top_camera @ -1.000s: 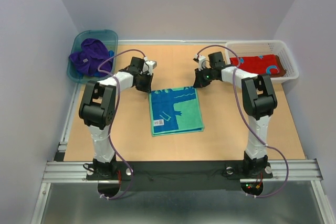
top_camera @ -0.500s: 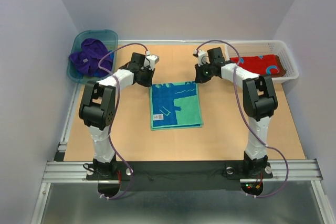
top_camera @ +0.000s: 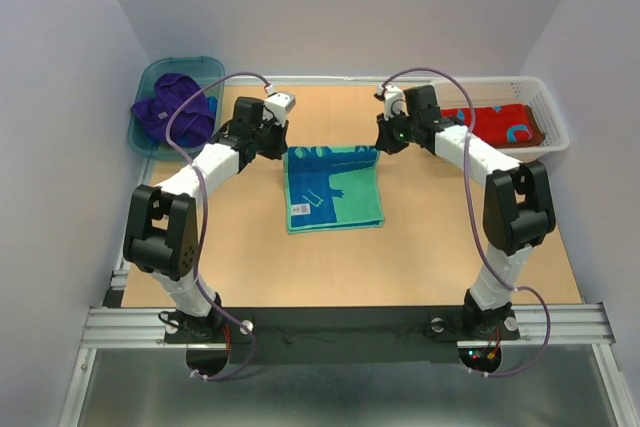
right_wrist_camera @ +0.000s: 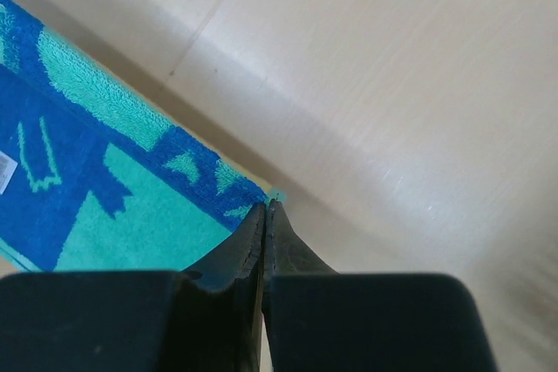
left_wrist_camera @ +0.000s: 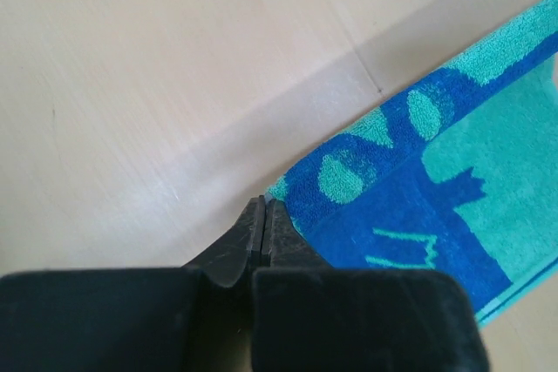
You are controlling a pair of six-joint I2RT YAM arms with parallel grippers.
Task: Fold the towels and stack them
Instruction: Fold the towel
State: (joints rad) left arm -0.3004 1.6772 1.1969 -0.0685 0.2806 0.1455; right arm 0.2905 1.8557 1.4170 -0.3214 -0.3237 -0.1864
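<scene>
The left gripper point(left_wrist_camera: 264, 206) has its two fingers pressed tight together. They pinch a corner of the teal-and-blue towel point(top_camera: 333, 187) right at their tips. The right gripper point(right_wrist_camera: 266, 208) is pressed tight too, and a tiny bit of teal corner pokes out at its tips.

From above, the two grippers sit side by side, one at each far corner of this towel. The rest of the towel lies on the table point(top_camera: 440, 237) and reaches back from the tips toward the arm bases. The far edge between the grippers looks a little lifted. From up there the fingers are too small to tell if they are apart or together. Only the wrist cameras show the pinch.

The wrist cameras show a dark shadow on the table beside the towel's edge. They do not show any other cloth.

The top camera does. A purple towel point(top_camera: 170, 112) is bunched up in the teal tub point(top_camera: 215, 67), out to the side of the left gripper. A red towel point(top_camera: 495, 125) with blue marks lies in the white basket point(top_camera: 548, 117), out to the side of the right gripper.
</scene>
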